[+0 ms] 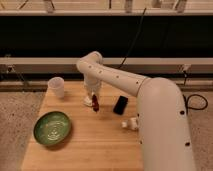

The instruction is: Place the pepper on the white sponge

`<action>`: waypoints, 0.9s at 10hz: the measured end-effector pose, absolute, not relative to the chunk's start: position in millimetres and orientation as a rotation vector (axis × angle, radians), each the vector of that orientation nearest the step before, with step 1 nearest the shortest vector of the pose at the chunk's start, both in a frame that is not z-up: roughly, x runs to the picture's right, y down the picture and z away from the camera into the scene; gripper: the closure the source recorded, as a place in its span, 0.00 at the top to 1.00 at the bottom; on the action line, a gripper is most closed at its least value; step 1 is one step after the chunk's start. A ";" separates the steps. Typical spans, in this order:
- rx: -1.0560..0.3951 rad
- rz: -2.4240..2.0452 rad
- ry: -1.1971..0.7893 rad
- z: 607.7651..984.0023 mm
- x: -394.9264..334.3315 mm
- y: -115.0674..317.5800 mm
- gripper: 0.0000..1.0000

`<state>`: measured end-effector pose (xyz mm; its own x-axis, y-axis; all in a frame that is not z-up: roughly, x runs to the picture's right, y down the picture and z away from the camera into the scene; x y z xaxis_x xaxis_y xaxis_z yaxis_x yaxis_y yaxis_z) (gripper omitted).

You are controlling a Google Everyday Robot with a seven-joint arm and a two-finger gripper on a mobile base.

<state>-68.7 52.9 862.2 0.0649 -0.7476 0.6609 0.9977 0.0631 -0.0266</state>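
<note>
The dark-red pepper [95, 105] hangs upright from my gripper [93, 99], which is shut on its upper end. The gripper is over the middle back of the wooden table [90, 145]. The white sponge [88, 101] shows as a small white patch just left of the pepper, right under the gripper and partly hidden by it. I cannot tell whether the pepper's tip touches the sponge or the table.
A black phone [120, 105] lies just right of the gripper. A white labelled bottle [131, 124] lies on its side at the right, beside my arm. A translucent white cup [56, 86] stands back left. A green bowl [52, 128] sits front left.
</note>
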 end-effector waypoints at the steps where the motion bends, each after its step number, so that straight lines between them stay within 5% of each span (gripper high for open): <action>1: -0.563 -1.429 -0.561 864.3 -69.5 52.0 0.00; 7: -0.556 -1.404 -0.579 872.5 -58.6 53.8 0.00; 9: -0.552 -1.404 -0.586 875.2 -49.6 53.1 0.08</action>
